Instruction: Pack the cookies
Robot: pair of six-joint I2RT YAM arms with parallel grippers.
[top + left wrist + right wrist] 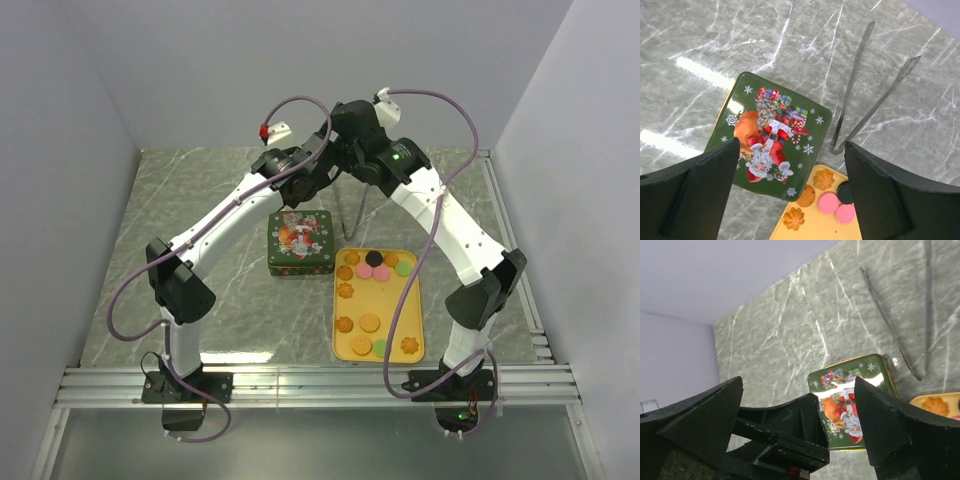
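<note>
Both arms arch high over the far half of the counter (190, 190), wrists meeting at 12 o'clock. The left claw (791, 150) is spread wide, nothing between its fingers (700, 190). The right claw (799, 385) is also gaping, and also carries nothing.

Down below are the cookies (370, 322), all lying flat on a yellow tray (375, 298) on the right-centre of the counter. The tray's long axis runs from 12 to 6 o'clock in the top view, and the cookies follow it in two groups. One cluster crowds the 12 o'clock end, with pink, black, green and golden-brown pieces. A smaller bunch sits at the 6 o'clock end, and there is a bare stretch of yellow between them. Round or flower-shaped, they have no heading of their own.

At 10 o'clock from the tray, just beside its far-left corner, sits a green Christmas tin (300, 243) with its Santa lid on. It is square with rounded corners and slightly skewed to the counter's edges.

Just past the tray's 12 o'clock end lies a pair of metal tongs (852, 85). The joined end is nearest the tray and the two tips splay away toward 12 o'clock, flat on the marble. Neither claw touches tongs, tin or cookies — both hang well above.
</note>
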